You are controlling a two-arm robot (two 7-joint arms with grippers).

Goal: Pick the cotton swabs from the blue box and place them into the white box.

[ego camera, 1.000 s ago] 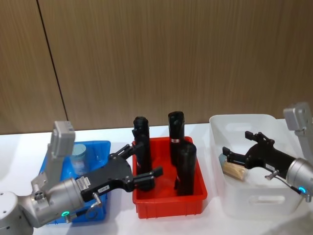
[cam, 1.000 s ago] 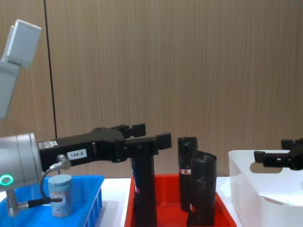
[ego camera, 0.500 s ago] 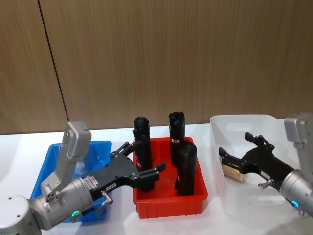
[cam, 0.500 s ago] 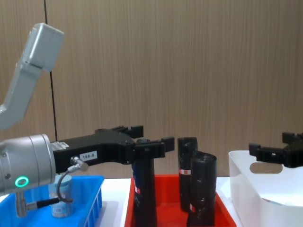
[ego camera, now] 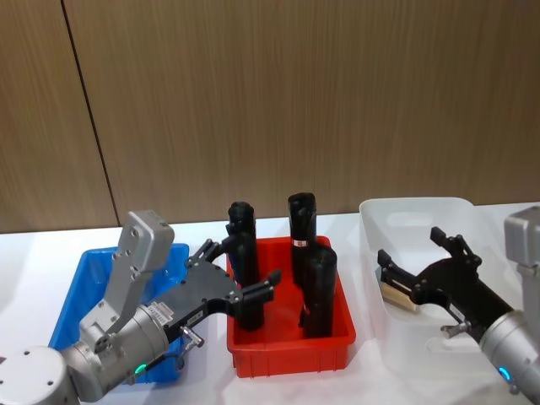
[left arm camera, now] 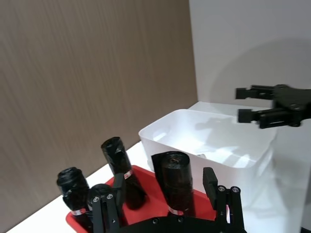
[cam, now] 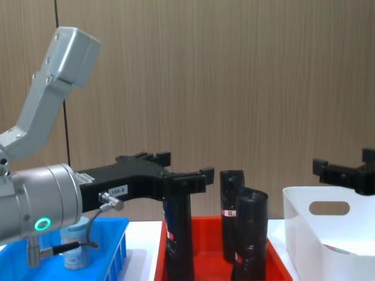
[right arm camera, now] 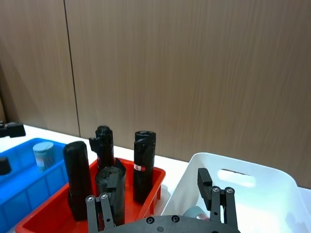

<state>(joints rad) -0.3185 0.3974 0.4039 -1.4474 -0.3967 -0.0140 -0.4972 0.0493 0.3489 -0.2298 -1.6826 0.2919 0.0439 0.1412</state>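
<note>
Right tool [ego camera: 410, 247] released cotton swabs [ego camera: 395, 295], lifted away.

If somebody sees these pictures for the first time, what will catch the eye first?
The red crate in the middle, with tall black bottles standing in it, draws the eye first. Next come the two black grippers, both with jaws open. The left gripper is at the crate's left edge beside the blue box, and the right gripper is over the white box, where one swab tub lies.
</note>
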